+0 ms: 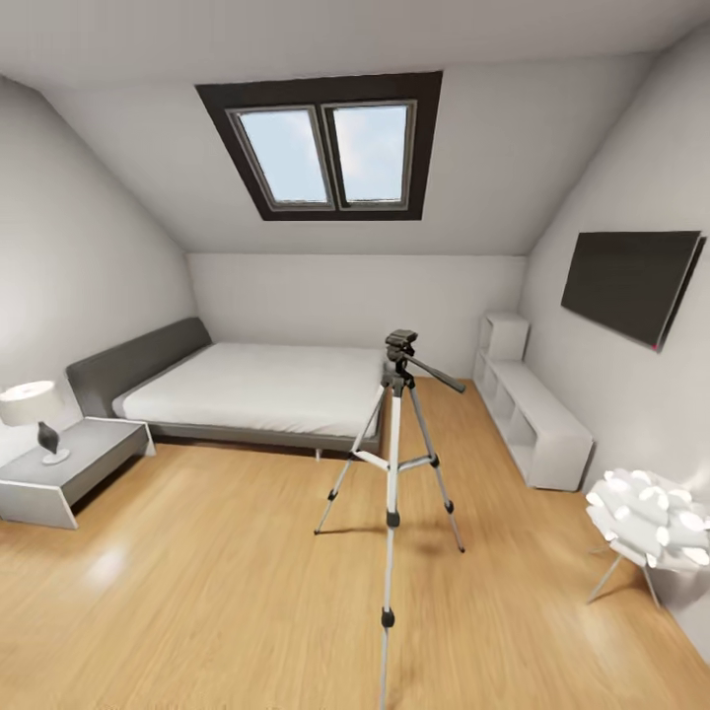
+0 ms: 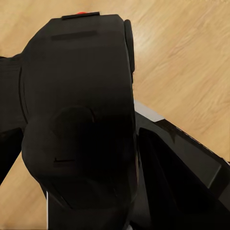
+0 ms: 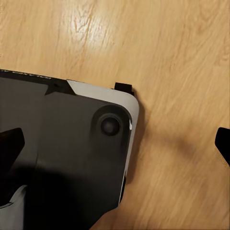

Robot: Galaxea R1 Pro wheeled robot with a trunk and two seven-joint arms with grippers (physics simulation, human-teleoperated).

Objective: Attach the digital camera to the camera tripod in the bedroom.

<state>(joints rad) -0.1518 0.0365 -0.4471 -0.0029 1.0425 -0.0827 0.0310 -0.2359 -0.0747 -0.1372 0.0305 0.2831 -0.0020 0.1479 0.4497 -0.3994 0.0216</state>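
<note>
Closest to me, the left wrist view has the digital camera [image 2: 76, 124] pressed right against the lens, red button [image 2: 82, 13] at its top edge, wood floor [image 2: 187, 62] beyond; I judge my left claw is clamped on it, though I cannot see the fingers themselves; the grip depth is hidden, so a shallow hold could let the camera slip on the drive. In the right wrist view I see a dark fingertip [image 3: 10, 146] at one edge and another [image 3: 223, 143] at the far edge, so the right gripper [image 3: 117, 144] is spread wide and holds nothing; under it sits the robot's own dark base panel [image 3: 62, 158].

Ahead, the camera tripod [image 1: 394, 463] stands on bare floor, one leg reaching toward me; rolling in carelessly could clip that leg and topple it; its pan handle [image 1: 437, 374] juts toward the shelves and could snag my arm near the head [image 1: 400, 347].

Further off: the nightstand [image 1: 69, 468] with its lamp [image 1: 30, 409], a white petal lamp [image 1: 651, 518], the bed [image 1: 256, 387], white cube shelves [image 1: 532, 409], the wall TV [image 1: 631, 281], the skylight [image 1: 325, 153]; none blocks my approach.
</note>
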